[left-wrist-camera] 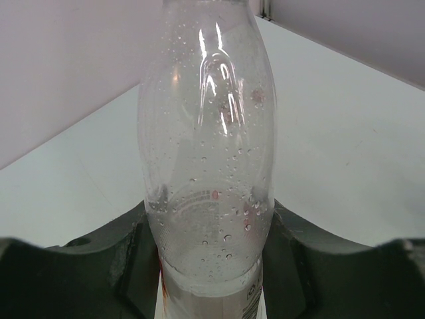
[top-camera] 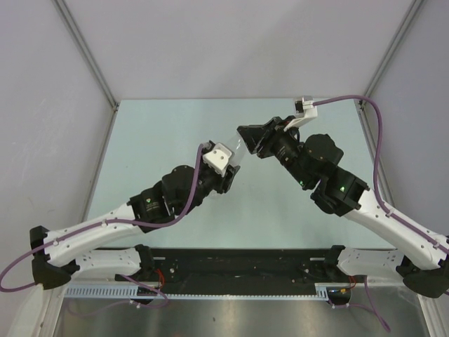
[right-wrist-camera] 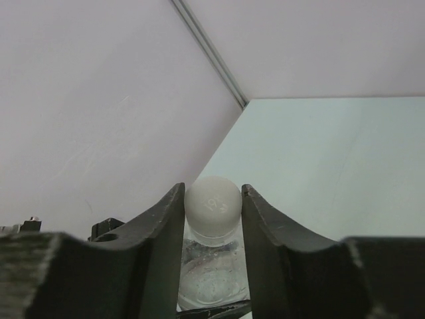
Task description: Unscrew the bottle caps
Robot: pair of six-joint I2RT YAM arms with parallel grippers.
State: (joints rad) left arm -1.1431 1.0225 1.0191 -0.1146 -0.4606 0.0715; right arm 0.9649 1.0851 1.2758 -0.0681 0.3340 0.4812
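Observation:
A clear bottle (left-wrist-camera: 206, 153), wet with droplets inside, is held tilted above the table between both arms. Its label band (left-wrist-camera: 199, 304) is whitish with a reddish edge. My left gripper (left-wrist-camera: 211, 232) is shut on the bottle's body just above that label. From the top view the bottle (top-camera: 242, 149) runs from the left gripper (top-camera: 226, 170) up to the right gripper (top-camera: 250, 140). The white bottle cap (right-wrist-camera: 212, 206) sits on the neck, and my right gripper (right-wrist-camera: 212, 203) is shut on it, both fingers (right-wrist-camera: 163, 229) touching its sides. No other bottles or caps are in view.
The pale green table (top-camera: 175, 133) is bounded by grey walls at the back and sides. A purple cable (top-camera: 375, 133) loops over the right arm. A black rail (top-camera: 238, 263) lies along the near edge between the arm bases.

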